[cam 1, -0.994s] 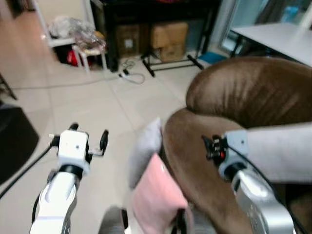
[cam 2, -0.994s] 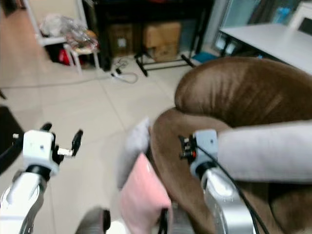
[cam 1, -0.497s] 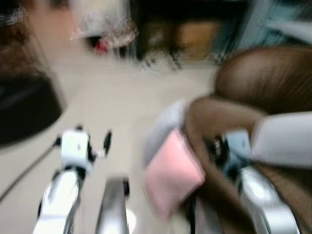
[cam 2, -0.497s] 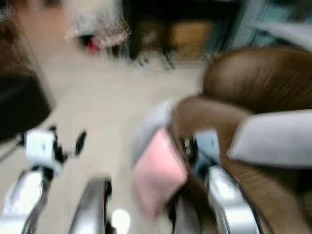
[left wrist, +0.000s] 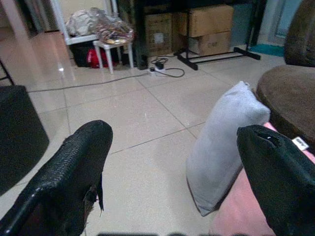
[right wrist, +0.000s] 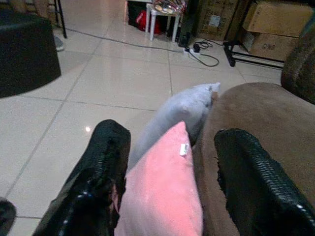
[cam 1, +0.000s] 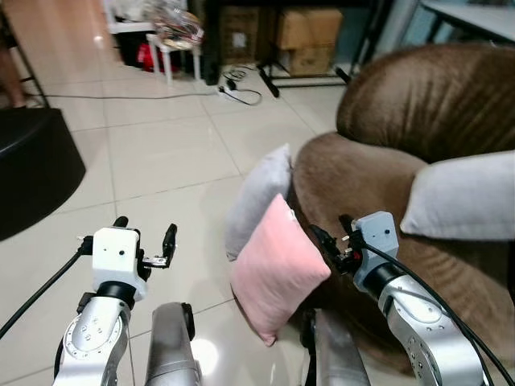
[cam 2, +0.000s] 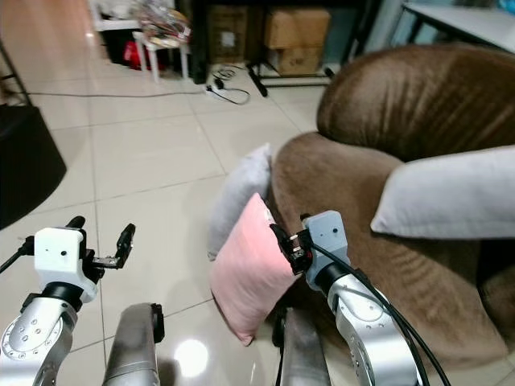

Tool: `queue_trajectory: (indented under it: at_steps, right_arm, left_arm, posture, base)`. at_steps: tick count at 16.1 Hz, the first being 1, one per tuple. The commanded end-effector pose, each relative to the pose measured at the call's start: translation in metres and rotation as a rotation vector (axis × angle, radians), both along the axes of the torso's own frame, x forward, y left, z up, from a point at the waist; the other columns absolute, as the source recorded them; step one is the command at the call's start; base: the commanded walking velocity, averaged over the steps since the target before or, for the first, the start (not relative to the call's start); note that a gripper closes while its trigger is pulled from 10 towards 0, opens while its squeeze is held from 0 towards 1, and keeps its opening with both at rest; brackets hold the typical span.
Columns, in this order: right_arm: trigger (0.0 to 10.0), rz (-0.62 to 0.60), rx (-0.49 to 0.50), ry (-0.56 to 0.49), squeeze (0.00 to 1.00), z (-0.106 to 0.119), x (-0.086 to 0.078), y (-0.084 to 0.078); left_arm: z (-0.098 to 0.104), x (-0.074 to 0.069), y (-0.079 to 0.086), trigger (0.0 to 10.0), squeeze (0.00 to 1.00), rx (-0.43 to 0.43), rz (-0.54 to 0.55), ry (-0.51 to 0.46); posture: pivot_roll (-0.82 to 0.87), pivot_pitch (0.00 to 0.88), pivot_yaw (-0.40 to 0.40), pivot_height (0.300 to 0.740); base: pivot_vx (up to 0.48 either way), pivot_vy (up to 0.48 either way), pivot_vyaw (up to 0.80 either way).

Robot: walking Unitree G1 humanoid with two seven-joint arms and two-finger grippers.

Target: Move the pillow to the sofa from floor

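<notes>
Tiled floor (cam 1: pixel 161 153) takes up most of the scene, with a brown sofa (cam 1: pixel 418 112) on the robot's right, armrest rounded toward the camera. A long grey cushion (cam 1: pixel 463 197) already lies on the sofa seat. A black stool (cam 1: pixel 32 169) sits off to the left, and boxes (cam 1: pixel 302 36) and a power cable (cam 1: pixel 237 84) lie at the far wall. Two pillows stand on the floor leaning against the sofa arm: a grey pillow (cam 1: pixel 259 197) behind and a pink pillow (cam 1: pixel 278 269) in front, touching each other. Right gripper (right wrist: pixel 167 172) is just at the pink pillow's top edge, fingers spread wide but not around it, holding nothing yet. Left gripper (cam 1: pixel 145 241) hovers over bare floor, well apart from the pillows, also wide open and empty. Task looks barely begun: robot is in position, but neither pillow is grasped or lifted. Left to do: close on a pillow, likely the pink one, lift it clear of the floor and set it on the sofa seat.
</notes>
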State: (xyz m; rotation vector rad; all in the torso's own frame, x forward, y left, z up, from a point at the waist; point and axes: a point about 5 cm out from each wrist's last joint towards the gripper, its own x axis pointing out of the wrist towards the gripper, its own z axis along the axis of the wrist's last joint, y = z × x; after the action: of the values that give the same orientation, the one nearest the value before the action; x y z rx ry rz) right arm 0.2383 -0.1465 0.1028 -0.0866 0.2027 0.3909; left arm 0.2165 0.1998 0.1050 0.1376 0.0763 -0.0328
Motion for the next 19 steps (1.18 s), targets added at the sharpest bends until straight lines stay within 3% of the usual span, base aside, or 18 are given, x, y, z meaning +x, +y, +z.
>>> queue_trajectory:
  at_steps: [1,4,5,11,16,17,19]
  right_arm:
    - [10.0,0.022,-0.009,-0.016,1.00,0.002,0.002,0.001]
    - [10.0,0.052,0.005,-0.020,1.00,0.002,0.000,0.005]
    - [10.0,0.081,-0.018,-0.030,1.00,0.002,-0.002,0.007]
    - [10.0,-0.033,-0.023,-0.014,1.00,-0.002,0.002,-0.001]
    - [10.0,0.014,-0.029,-0.014,1.00,-0.003,0.001,0.003]
    - [10.0,0.018,-0.033,-0.004,1.00,-0.004,0.002,0.003]
    - [10.0,0.025,-0.014,0.025,1.00,-0.009,0.008,0.005]
  left_arm:
    - [0.005,-0.003,0.000,10.0,1.00,0.003,0.002,-0.025]
    - [0.006,-0.002,0.001,10.0,1.00,0.006,0.002,-0.029]
    - [0.006,-0.002,0.001,10.0,1.00,0.007,-0.001,-0.030]
    - [0.007,-0.001,0.002,10.0,1.00,0.012,-0.006,-0.030]
    - [0.007,0.000,0.001,10.0,1.00,0.027,-0.003,-0.029]
    - [0.006,0.001,0.001,10.0,0.93,0.035,-0.002,-0.026]
    - [0.005,0.003,0.002,10.0,0.90,0.043,-0.014,-0.018]
  posture:
    - [0.01,0.000,-0.078,0.546]
    - [0.00,0.000,-0.074,0.546]
    - [0.00,0.000,-0.072,0.546]
    - [0.01,0.000,-0.068,0.546]
    - [0.00,0.000,-0.061,0.546]
    - [0.00,0.000,-0.060,0.546]
    - [0.00,0.000,-0.050,0.521]
  base:
    - [0.000,0.000,0.80]
    - [0.252,0.000,0.78]
    - [0.255,0.000,0.00]
    - [0.257,0.000,0.00]
    - [0.100,0.000,0.00]
    - [0.000,0.000,0.00]
    - [0.000,0.000,0.00]
